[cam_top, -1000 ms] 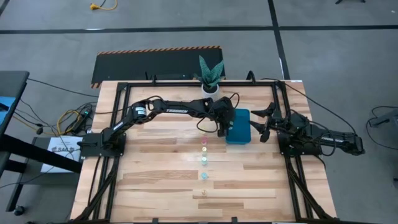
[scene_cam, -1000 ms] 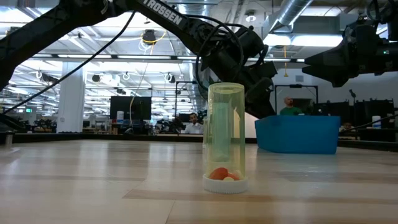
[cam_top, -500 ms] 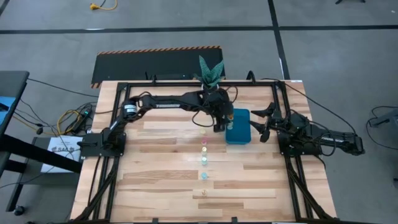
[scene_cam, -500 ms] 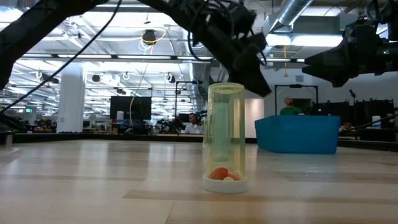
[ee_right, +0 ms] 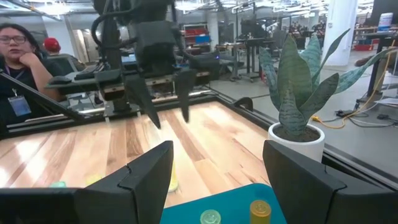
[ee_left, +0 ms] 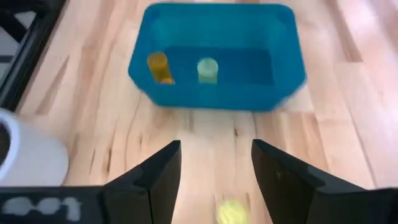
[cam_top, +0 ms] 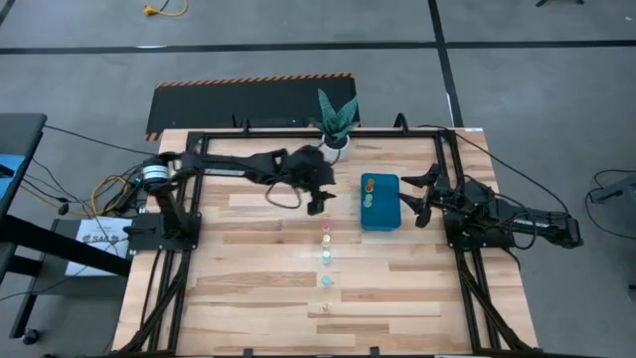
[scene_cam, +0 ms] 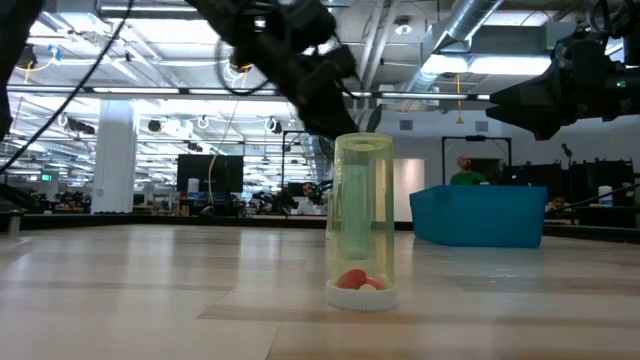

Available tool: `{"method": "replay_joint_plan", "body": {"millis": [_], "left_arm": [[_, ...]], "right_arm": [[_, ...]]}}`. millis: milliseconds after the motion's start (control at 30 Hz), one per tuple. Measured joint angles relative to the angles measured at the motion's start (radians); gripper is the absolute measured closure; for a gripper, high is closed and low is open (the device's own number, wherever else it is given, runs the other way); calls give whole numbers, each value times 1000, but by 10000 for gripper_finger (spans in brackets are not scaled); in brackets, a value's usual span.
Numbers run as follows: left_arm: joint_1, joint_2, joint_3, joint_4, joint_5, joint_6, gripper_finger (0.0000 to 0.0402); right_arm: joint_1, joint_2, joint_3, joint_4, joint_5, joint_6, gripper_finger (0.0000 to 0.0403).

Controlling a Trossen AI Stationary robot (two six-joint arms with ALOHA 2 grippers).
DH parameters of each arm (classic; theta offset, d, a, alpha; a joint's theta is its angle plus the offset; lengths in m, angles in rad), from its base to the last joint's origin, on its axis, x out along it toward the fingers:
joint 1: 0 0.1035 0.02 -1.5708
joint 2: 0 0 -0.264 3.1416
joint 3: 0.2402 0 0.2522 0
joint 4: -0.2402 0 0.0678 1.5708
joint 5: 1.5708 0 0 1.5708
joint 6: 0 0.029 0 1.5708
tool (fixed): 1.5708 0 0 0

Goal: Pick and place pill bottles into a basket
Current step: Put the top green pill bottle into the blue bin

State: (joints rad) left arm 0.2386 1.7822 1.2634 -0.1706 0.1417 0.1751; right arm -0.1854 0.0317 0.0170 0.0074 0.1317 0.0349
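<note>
two pill bottles, an orange one (ee_left: pixel 158 67) and a pale green one (ee_left: pixel 207 70), stand inside the teal basket (cam_top: pixel 381 213), which sits on the wooden table (cam_top: pixel 248 288) by its right side. six more bottles form a long line on the table beside the basket, the yellow one (cam_top: pixel 326 226) nearest. the left gripper (cam_top: pixel 318 206) hangs over the table just beside the basket, fingers apart and empty. the right gripper (cam_top: pixel 424 196) waits at the basket's other side, fingers spread. a potted plant (cam_top: pixel 336 121) stands near the table's far edge.
</note>
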Motion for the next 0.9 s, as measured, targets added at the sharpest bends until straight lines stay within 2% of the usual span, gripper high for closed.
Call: {"method": "replay_joint_plan", "body": {"millis": [100,200,400,767,900], "left_arm": [[1,-82,-124,111,-15,-19,216],[1,-110,-215,186,-13,-43,216],[0,-113,-301,251,4,-49,216],[2,-112,-314,245,30,-53,216],[-1,-67,-314,248,50,-67,216]], "right_arm": [[0,0,0,0,-1,0,159],[0,0,0,0,-1,0,159],[0,0,0,0,-1,0,159],[0,0,0,0,-1,0,159],[0,0,0,0,-1,0,159]]}}
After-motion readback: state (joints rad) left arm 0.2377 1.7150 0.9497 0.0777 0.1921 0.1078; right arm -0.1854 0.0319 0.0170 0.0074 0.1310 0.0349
